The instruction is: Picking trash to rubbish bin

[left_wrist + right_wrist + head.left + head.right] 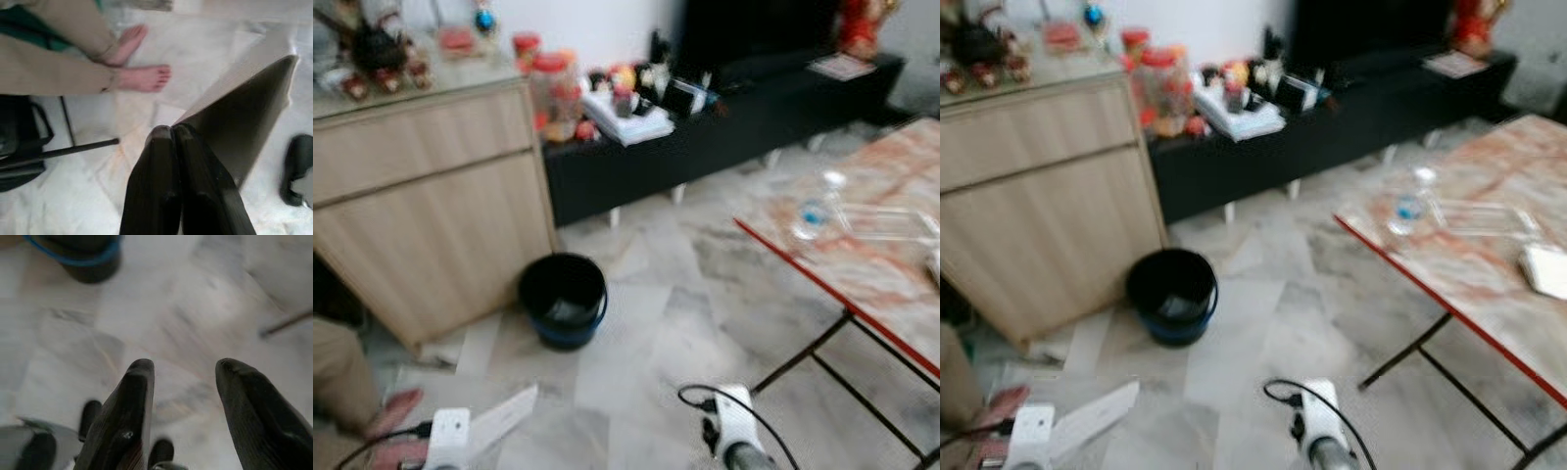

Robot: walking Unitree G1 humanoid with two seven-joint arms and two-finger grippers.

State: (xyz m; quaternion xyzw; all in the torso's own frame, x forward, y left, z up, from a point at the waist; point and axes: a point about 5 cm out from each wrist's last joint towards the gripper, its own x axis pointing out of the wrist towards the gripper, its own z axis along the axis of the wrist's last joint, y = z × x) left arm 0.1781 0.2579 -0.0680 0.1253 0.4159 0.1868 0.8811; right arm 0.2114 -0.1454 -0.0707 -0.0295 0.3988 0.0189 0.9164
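Left end effector point(171, 134): fingers pressed together, pinching a flat pale cardboard sheet point(244, 117). In the left eye view the sheet point(504, 416) sits low at 7 o'clock, above the marble floor point(646, 323); long axis runs up toward 2 o'clock, free end pointing at the round black rubbish bin with blue band point(563, 299). Right end effector point(183, 369): fingers wide apart, holding nothing, over the floor. Marble-topped bench with red edge point(871, 264) at 3 o'clock. A person's bare feet point(142, 78) near the left arm.
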